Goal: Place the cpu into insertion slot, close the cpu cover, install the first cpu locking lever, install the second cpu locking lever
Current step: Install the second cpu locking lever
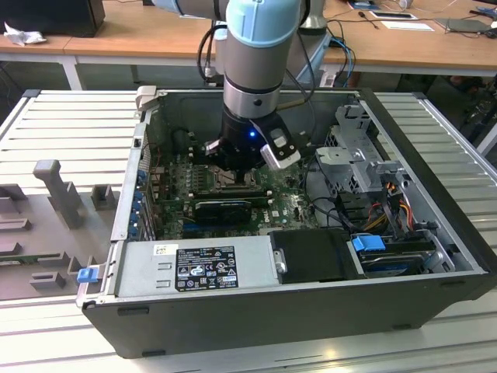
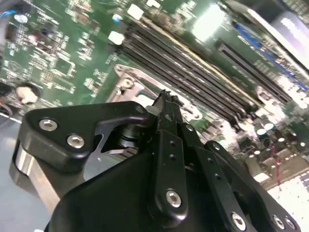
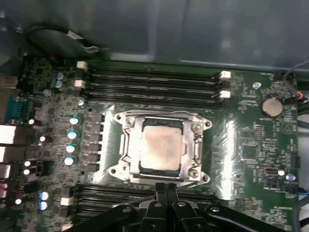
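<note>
Silvery-beige chip: the cpu (image 3: 161, 148) lies flat in the middle of the socket, its pale top facing up at me in the first wrist view.
Insertion slot: the insertion slot (image 3: 126, 147) sits at the centre of the green motherboard (image 3: 251, 140), between two banks of long black memory slots (image 3: 149, 82); the chip is seated inside it.
Cpu cover: the cpu cover (image 3: 195, 140) frames the chip on all sides, and from the first wrist view I read it as lying down over the socket, the chip showing through its square window.
Levers: I cannot make out how the locking levers stand along the socket's edges.
Gripper: the gripper (image 3: 165, 186) hangs just over the near edge of the socket in the first wrist view, its two black fingers (image 3: 160, 191) pressed together with no gap I can see and nothing between them; in the second wrist view the gripper (image 2: 167, 96) tips come to a point close above a metal corner of the socket frame (image 2: 126, 79).
Contact: I cannot tell whether the tips touch the frame.
Arm: in the exterior view the arm (image 1: 252, 54) reaches straight down into the open computer case (image 1: 256, 315), its wrist over the board.
Surroundings: the case lies on its side on a ribbed grey table (image 1: 70, 132), with a labelled power supply (image 1: 198, 268) along the near wall and a wooden desk (image 1: 132, 31) behind.
</note>
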`<state>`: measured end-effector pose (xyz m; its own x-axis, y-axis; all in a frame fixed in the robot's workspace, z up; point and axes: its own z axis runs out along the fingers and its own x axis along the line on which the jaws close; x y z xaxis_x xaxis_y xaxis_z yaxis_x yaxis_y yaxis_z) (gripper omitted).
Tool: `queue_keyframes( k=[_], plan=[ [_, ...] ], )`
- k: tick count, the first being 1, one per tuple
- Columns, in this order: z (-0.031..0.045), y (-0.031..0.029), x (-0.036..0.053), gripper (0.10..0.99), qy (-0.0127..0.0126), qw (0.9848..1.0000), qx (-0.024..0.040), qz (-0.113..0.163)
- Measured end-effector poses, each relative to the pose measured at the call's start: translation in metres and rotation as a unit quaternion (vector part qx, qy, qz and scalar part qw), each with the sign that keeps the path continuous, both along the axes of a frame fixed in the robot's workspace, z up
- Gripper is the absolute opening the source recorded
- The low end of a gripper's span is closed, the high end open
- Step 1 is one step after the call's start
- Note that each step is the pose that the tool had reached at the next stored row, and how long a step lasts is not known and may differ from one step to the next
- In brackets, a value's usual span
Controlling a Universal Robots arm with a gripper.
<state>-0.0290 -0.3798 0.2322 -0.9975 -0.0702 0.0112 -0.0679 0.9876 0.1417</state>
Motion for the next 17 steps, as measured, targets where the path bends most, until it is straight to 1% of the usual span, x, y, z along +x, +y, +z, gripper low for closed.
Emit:
queue_keyframes(
  k=[1, 2, 3, 6, 7, 11, 13, 15, 17],
  plan=[
    [-0.0001, -0.0006, -0.0039, 0.106, -0.0001, 1.0000, 0.0003, 0.000],
    [-0.0003, -0.0014, -0.0110, 0.106, 0.0000, 1.0000, 0.0005, 0.000],
    [-0.0006, -0.0020, -0.0150, 0.106, 0.0000, 1.0000, 0.0009, 0.000],
    [-0.0015, -0.0022, -0.0161, 0.106, 0.0000, 1.0000, 0.0019, 0.000],
    [-0.0029, -0.0022, -0.0165, 0.106, 0.0000, 1.0000, 0.0033, 0.000],
    [-0.0090, -0.0022, -0.0181, 0.106, 0.0000, 1.0000, 0.0046, 0.000],
    [-0.0109, -0.0028, -0.0207, 0.106, 0.0000, 0.9999, 0.0127, 0.000],
    [-0.0110, -0.0072, -0.0233, 0.106, 0.0000, 0.9999, 0.0166, 0.000],
    [-0.0109, -0.0088, -0.0254, 0.106, 0.0000, 0.9998, 0.0206, 0.001]
  ],
)
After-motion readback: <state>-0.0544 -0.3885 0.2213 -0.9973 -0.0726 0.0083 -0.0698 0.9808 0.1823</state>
